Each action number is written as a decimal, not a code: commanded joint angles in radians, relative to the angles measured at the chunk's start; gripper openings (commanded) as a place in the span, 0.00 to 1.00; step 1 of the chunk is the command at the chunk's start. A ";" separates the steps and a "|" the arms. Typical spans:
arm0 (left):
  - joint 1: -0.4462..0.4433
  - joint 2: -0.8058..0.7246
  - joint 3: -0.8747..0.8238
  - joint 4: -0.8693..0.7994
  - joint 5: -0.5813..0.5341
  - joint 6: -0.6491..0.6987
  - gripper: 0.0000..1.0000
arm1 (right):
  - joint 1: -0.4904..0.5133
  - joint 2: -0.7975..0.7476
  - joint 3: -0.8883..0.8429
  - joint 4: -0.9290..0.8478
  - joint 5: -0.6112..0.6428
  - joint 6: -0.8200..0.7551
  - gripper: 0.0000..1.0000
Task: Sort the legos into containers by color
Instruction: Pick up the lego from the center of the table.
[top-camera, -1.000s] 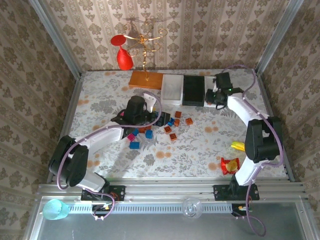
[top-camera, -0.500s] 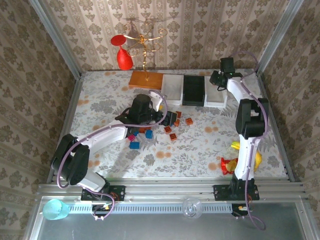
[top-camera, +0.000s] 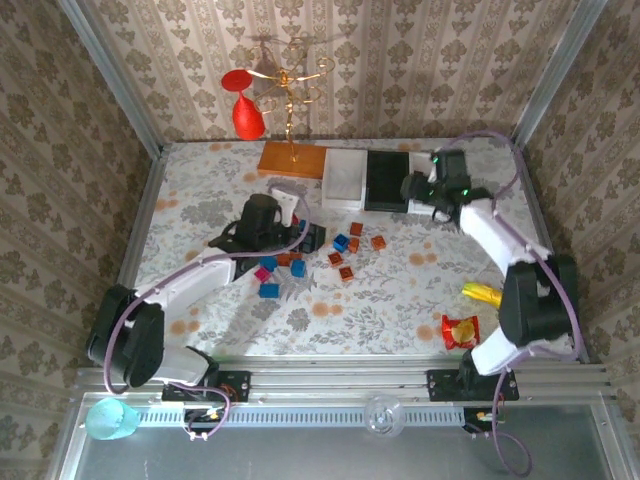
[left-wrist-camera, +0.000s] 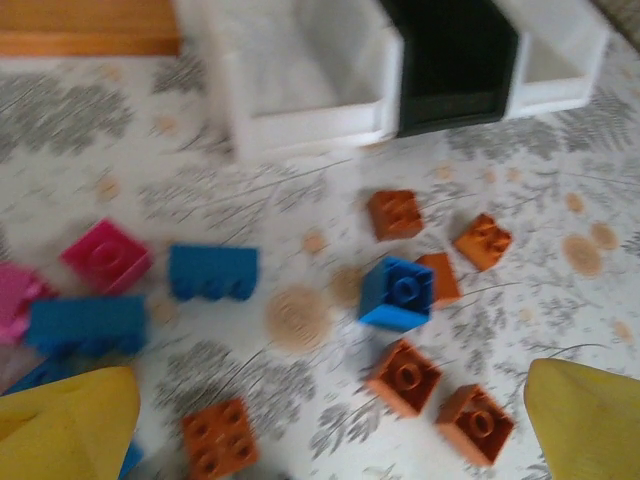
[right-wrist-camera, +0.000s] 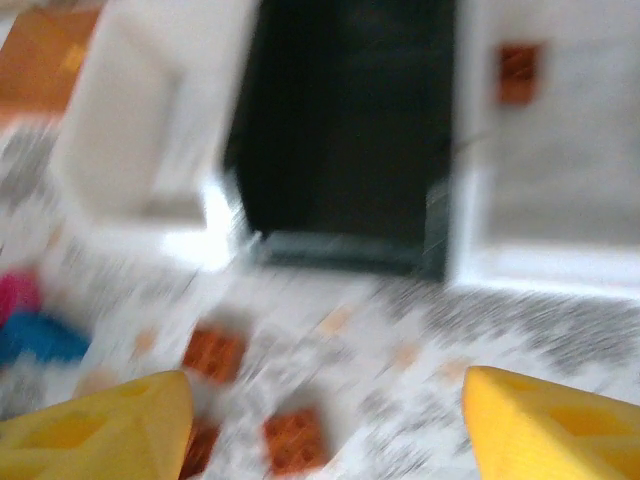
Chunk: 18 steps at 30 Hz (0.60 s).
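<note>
Right claw (top-camera: 412, 190) now nearer black tray (top-camera: 386, 178)

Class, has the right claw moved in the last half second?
Yes. The right claw has come nearer and leftward from the far corner, up to the black tray's right edge.

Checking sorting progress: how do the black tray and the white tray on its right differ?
The black tray is dark and shows no brick I can make out; the right white tray is pale and holds one orange-brown brick. The black tray sits mid-row, the right white tray at the row's end. Both are shallow rectangles of like size.
</note>
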 joint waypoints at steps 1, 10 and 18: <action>-0.001 -0.054 -0.042 -0.019 0.050 -0.045 1.00 | 0.063 0.037 -0.055 -0.037 0.071 -0.075 0.82; -0.014 -0.035 -0.026 0.008 0.087 -0.080 1.00 | 0.124 0.267 0.079 -0.139 0.107 -0.117 0.82; -0.025 0.000 -0.012 0.032 0.069 -0.080 1.00 | 0.124 0.383 0.133 -0.146 0.067 -0.125 0.59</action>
